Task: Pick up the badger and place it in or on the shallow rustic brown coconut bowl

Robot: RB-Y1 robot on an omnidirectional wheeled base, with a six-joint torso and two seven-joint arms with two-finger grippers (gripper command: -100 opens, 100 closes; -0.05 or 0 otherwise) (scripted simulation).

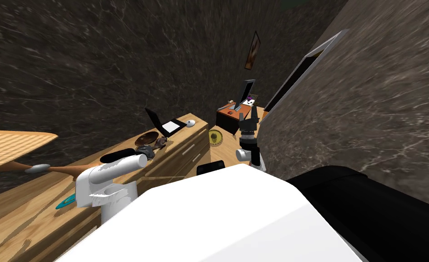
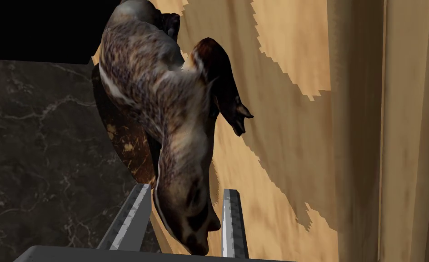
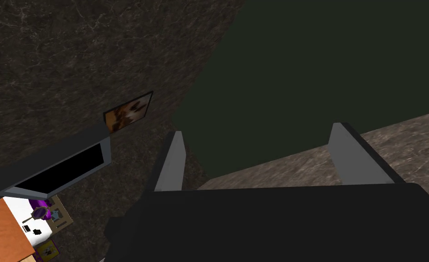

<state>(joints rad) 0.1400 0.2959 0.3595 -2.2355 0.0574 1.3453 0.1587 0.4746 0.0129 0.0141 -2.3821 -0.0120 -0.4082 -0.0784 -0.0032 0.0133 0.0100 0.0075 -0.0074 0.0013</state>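
Gripping the badger (image 2: 163, 113) with the left gripper (image 2: 185, 188): blades squeezed in against both sides of its narrow near end, set much closer together than a spread pair. Held at the top of the wooden dresser (image 2: 291, 136), close to its back edge, with the mottled brown body stretching away from the blades. Cannot tell whether resting on the dresser or lifted just clear of it.

Right behind the badger, on the same dresser top: the dark brown speckled bowl (image 2: 122, 145), partly hidden by the body; cannot tell whether touching.

Further along the dresser past the bowl: an open laptop (image 1: 166, 123) and a white mouse (image 1: 190, 122). At the dresser's near end: a teal object (image 1: 66, 200).

Beyond the dresser's far end, raised: the right gripper (image 1: 249, 119), blades spread wide with nothing between them.

Past the dresser, an orange desk (image 1: 229, 111) with small items on it; any print there too small to read.
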